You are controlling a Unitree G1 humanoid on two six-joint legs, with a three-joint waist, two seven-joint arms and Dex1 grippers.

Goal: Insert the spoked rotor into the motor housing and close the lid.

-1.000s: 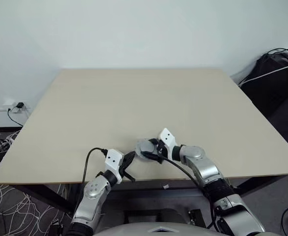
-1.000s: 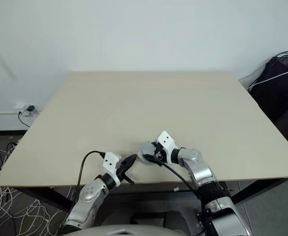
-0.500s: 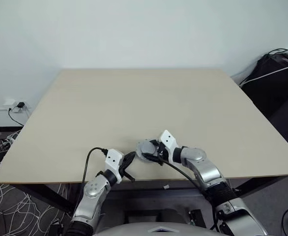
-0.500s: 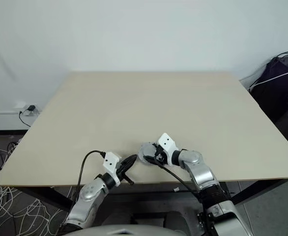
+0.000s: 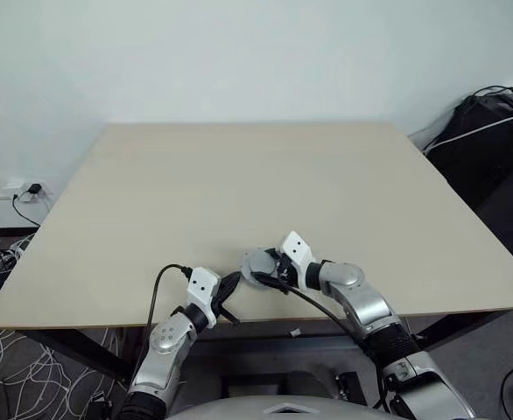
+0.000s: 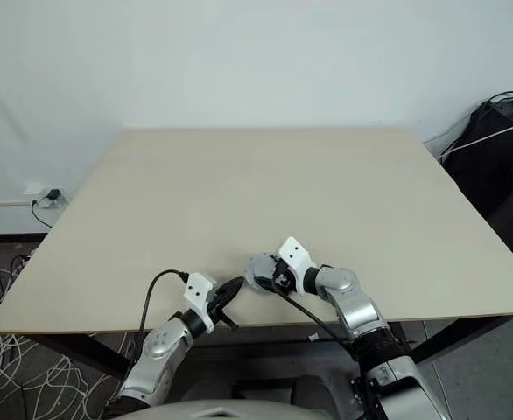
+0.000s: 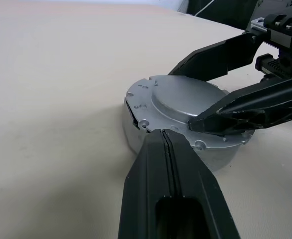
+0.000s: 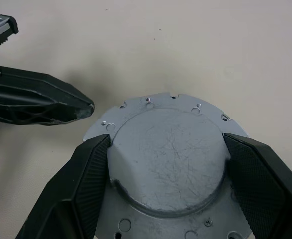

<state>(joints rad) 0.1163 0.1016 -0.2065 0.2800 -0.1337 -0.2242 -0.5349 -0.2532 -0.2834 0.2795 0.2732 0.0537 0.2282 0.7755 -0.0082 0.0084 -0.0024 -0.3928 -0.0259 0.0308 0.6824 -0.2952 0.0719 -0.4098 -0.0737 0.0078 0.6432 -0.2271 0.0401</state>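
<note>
The silver round assembly (image 8: 168,164) sits on the bench (image 5: 265,184) near its front edge, at about 6 o'clock of the bench top in the head views. Its top is a flat flanged plate with a raised round centre, taken to be the lid (image 7: 186,99), seated over the motor housing (image 7: 156,142); windings and the spoked rotor are hidden, so insertion can only be presumed.

The right tool (image 8: 168,174) is spread wide, its 2 fingers (image 8: 88,169) lying against the raised centre at 9 and 3 o'clock, apparently gripping it. The left tool (image 7: 166,144) is fully closed and holds nothing; its tip rests at the flange edge, approaching from the robot's left. The right arm is the one over the part, the left just beside it.

The assembly is round, with no long axis; the next move likely turns on pressing straight down.

The bench is pale, bare wood. Beyond it stand a white wall (image 5: 239,52), a dark bag (image 5: 493,131) and floor cables (image 5: 11,376).
</note>
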